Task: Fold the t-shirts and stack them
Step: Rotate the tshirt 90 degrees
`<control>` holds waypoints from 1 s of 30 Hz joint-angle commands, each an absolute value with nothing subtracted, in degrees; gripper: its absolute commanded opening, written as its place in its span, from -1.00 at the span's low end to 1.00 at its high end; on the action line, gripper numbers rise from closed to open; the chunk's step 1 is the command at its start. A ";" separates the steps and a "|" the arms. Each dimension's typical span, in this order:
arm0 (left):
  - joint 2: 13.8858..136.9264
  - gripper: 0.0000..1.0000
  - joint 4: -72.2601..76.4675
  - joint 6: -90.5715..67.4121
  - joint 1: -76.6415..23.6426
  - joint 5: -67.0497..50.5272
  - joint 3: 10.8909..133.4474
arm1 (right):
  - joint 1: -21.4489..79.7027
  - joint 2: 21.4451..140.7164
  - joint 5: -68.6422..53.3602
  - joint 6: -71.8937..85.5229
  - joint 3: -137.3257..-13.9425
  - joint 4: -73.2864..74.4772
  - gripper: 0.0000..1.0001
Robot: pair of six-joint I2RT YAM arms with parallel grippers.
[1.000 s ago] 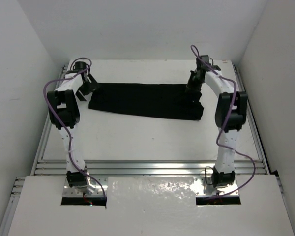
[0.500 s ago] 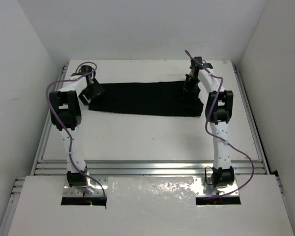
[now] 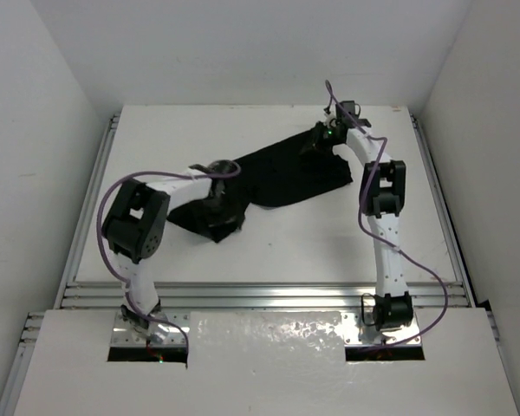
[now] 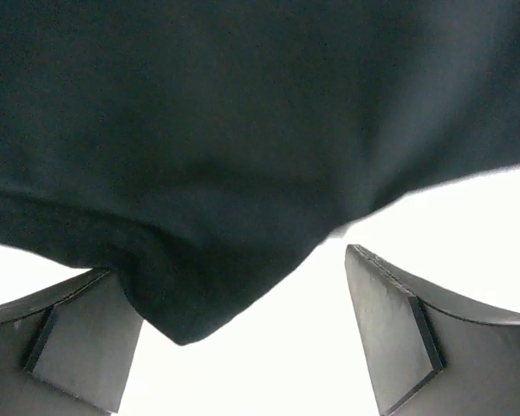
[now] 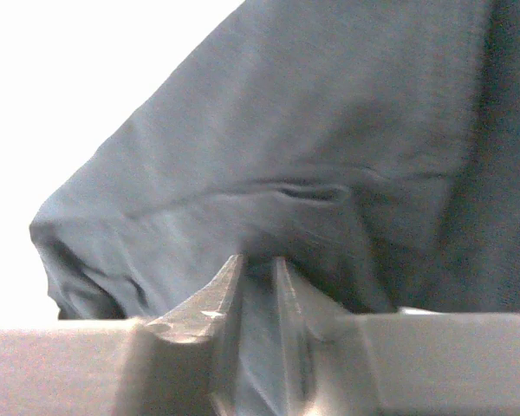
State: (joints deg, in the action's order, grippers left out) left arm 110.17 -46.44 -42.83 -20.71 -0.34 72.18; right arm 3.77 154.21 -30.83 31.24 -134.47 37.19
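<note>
Swung inward from the far-left corner, the left arm (image 3: 160, 192) now reaches across the counter (image 3: 277, 247), and the t-shirt (image 3: 282, 178), a flat band a second ago, lies dragged into a slanting, bunched strip that runs from the left jaws to the right jaws. Left jaws stand spread wide: a hanging corner of the black cloth droops between them, resting against one finger and well apart from the other, so nothing is gripped there. Right jaws, at the far end of the strip, are almost pressed together, but opening, with the cloth let go beneath them. No neat fold shows yet, and no second shirt is in view to stack on, so the work appears to be early in the fold, with the garment being repositioned. Judging by this, the next move calls for the left jaws to close on the drooping corner, then for both ends to be drawn taut before the cloth is laid over itself.
</note>
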 commanded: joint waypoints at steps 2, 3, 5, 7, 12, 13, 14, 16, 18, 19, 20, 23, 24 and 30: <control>105.21 0.77 -46.23 -50.44 -33.29 -9.05 66.81 | 5.45 154.16 -36.21 39.97 -137.46 21.64 -0.28; 104.25 0.77 -46.40 -50.71 -36.01 -9.75 66.36 | 5.36 153.90 -36.38 41.03 -137.63 17.71 -0.16; 103.28 0.77 -47.89 -50.36 -37.70 -9.94 66.36 | 5.19 153.98 -37.18 43.06 -138.95 14.69 -0.10; 100.47 0.80 -51.05 -48.88 -38.32 -7.23 66.36 | 5.01 153.37 -35.96 42.63 -140.44 14.32 0.00; 93.18 0.92 -60.81 -44.22 -36.65 3.85 70.21 | 2.82 141.70 -28.50 36.92 -137.20 20.52 0.37; 91.08 0.93 -63.00 -41.86 -36.65 8.30 71.70 | 2.55 139.77 -26.74 34.65 -135.81 23.44 0.38; 90.36 0.93 -63.80 -40.71 -36.48 10.52 75.11 | 2.55 134.96 -24.11 33.85 -133.96 26.16 0.41; 90.78 0.95 -64.60 -36.31 -35.16 16.57 78.82 | 2.55 129.49 -18.64 32.96 -123.09 32.24 0.44; 94.37 0.92 -62.86 -34.03 -30.97 17.75 82.52 | 2.55 120.38 -18.10 32.87 -113.00 30.69 0.46; 95.35 0.89 -61.36 -31.23 -29.63 18.01 82.96 | 2.64 117.28 -19.85 33.05 -102.67 28.93 0.46; 96.32 0.89 -59.69 -30.51 -28.66 19.15 83.14 | 2.55 114.46 -20.21 34.00 -98.31 27.52 0.47; 102.55 0.78 -55.81 -26.11 -23.31 17.67 85.42 | 2.64 106.27 -22.58 34.98 -85.36 24.78 0.47; 105.79 0.72 -55.03 -24.97 -22.51 18.01 85.60 | 2.72 103.48 -23.54 35.07 -80.64 24.52 0.47; 106.26 0.63 -47.64 -18.47 -12.57 10.48 81.39 | 3.16 95.81 -29.00 33.05 -66.04 22.94 0.47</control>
State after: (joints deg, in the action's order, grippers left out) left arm 108.99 -51.77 -23.99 -15.88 14.28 82.00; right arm 3.07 99.55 -25.54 34.50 -70.54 24.62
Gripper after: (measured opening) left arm 0.819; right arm 0.733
